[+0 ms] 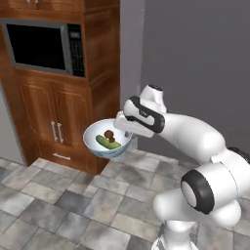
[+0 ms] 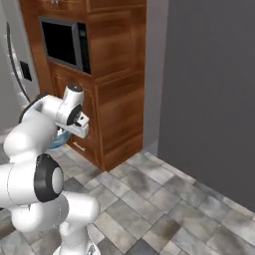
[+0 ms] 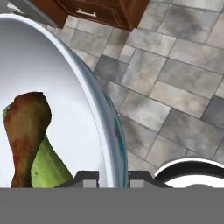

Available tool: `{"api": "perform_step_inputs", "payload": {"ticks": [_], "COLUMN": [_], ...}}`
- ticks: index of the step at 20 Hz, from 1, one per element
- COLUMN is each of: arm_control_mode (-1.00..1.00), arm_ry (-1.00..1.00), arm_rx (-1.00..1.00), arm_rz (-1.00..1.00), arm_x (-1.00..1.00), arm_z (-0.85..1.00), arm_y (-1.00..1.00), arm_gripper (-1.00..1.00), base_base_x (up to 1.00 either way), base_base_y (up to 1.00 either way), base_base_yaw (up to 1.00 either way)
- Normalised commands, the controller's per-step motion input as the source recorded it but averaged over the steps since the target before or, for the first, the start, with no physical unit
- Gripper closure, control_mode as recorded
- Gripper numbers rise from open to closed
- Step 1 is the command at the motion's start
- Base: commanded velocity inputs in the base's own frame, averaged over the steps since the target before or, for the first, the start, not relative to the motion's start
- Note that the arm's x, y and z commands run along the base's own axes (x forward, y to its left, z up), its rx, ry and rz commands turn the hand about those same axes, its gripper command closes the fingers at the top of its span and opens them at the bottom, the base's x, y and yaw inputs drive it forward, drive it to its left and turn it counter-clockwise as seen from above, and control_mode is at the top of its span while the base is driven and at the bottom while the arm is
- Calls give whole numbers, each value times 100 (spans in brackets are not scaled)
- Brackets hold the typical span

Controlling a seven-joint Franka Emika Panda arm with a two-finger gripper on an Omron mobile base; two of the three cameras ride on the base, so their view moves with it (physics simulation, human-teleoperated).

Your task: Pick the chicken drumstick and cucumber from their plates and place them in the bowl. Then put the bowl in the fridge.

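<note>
While the bowl (image 1: 107,139) is held off the grey stone-tiled floor (image 1: 58,205), it is carried level in front of the wooden cabinet tower (image 1: 58,117), below and to the right of the black-fronted oven (image 1: 41,46) set into that tower. Its right rim is clamped by the gripper (image 1: 126,128), whose jaws are closed narrowly on the bowl wall.

Seen from the left base camera, the cucumber (image 1: 108,142) lies inside the bowl with its long axis running from upper left to lower right. The chicken drumstick (image 1: 109,135) is resting just behind it, toward the cabinet tower; its own axis cannot be read at that size.

From the right base camera, the bowl (image 2: 59,139) is mostly hidden behind the arm; a pale blue edge is visible left of the cabinet tower (image 2: 112,79), and the contents are concealed. A grey door with a long dark handle (image 2: 15,64) is visible to the left of the tower.

By the hand camera, the bowl interior (image 3: 57,100) is presented close up, with the rim passing between the two finger tips (image 3: 89,179). The chicken drumstick (image 3: 27,131) is lying over the cucumber (image 3: 49,168), its long axis nearly vertical in that picture with the thicker end uppermost, while the cucumber is slanted from upper left to lower right beneath it. The two are touching.
</note>
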Motion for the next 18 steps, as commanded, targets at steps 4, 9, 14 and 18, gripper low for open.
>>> {"api": "perform_step_inputs", "payload": {"ticks": [4, 9, 14, 18], "arm_control_mode": [100, 100, 100, 100], "arm_ry": [0, 0, 0, 0], "arm_rx": [0, 0, 0, 0], "arm_rz": [0, 0, 0, 0], "arm_x": [0, 0, 0, 0], "arm_z": [0, 0, 0, 0], "arm_y": [0, 0, 0, 0], "arm_gripper": [100, 100, 100, 100], "base_base_x": [81, 87, 86, 77], "base_base_y": [1, 0, 0, 2], "base_base_yaw": [37, 35, 36, 39]}}
